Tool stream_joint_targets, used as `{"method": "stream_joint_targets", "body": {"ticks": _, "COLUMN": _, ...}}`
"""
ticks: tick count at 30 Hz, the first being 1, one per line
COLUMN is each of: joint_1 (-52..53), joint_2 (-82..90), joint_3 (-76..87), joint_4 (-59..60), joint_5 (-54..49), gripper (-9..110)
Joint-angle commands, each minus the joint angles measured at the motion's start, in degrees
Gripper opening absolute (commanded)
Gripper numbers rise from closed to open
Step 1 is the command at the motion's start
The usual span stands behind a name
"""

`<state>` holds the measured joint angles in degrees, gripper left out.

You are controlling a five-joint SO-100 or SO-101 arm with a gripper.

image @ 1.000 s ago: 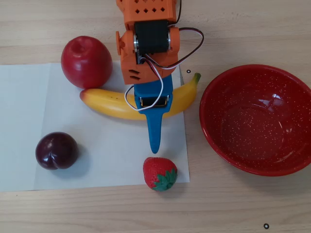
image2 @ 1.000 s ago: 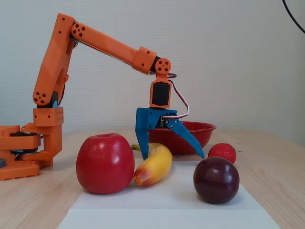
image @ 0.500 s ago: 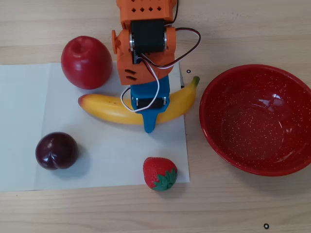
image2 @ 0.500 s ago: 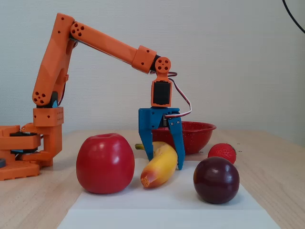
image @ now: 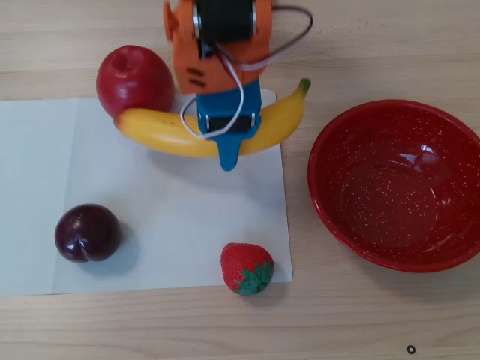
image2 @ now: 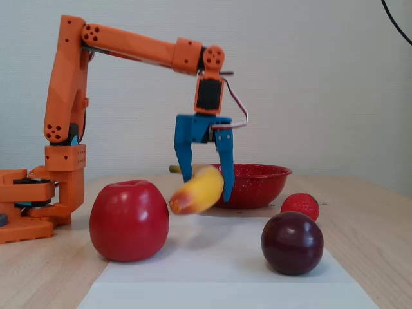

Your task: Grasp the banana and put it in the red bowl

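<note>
Two blue fingers of the claw (image2: 206, 168) pinch the banana (image: 169, 135) mid-length, held off the counter (image: 360, 315) in fixed view, orange end by red apple (image2: 129, 220). Red bowl (image: 352, 225) sits apart, right in overhead view, w/ nothing inside.

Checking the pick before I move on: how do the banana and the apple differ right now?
The banana is long, curved and yellow; the apple is round and red. The banana hangs off the paper, pinched in the claw; the apple rests on the table, untouched by the claw. Both are glossy.
</note>
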<state>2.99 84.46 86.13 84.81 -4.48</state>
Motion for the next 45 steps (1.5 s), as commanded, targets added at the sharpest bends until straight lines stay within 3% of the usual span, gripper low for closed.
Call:
{"method": "stream_joint_targets", "body": {"ticks": 1, "joint_1": -3.4, "joint_2": 9.3, "joint_3": -7.6, "joint_4": 3.3, "joint_5": -1.7, "gripper": 0}}
{"method": "stream_joint_targets", "body": {"ticks": 17, "joint_1": -0.6, "joint_2": 12.6, "joint_3": -37.0, "joint_4": 22.0, "joint_5": -3.3, "gripper": 0}}
{"method": "stream_joint_targets", "body": {"ticks": 26, "joint_1": 7.6, "joint_2": 13.7, "joint_3": -43.5, "joint_4": 23.0, "joint_5": -6.7, "gripper": 0}}
{"method": "stream_joint_targets", "body": {"ticks": 34, "joint_1": 18.9, "joint_2": 12.9, "joint_3": -41.5, "joint_4": 16.2, "joint_5": -11.8, "gripper": 0}}
{"method": "stream_joint_targets", "body": {"ticks": 45, "joint_1": 27.7, "joint_2": 11.9, "joint_3": -27.2, "joint_4": -6.8, "joint_5": -13.9, "gripper": 0}}
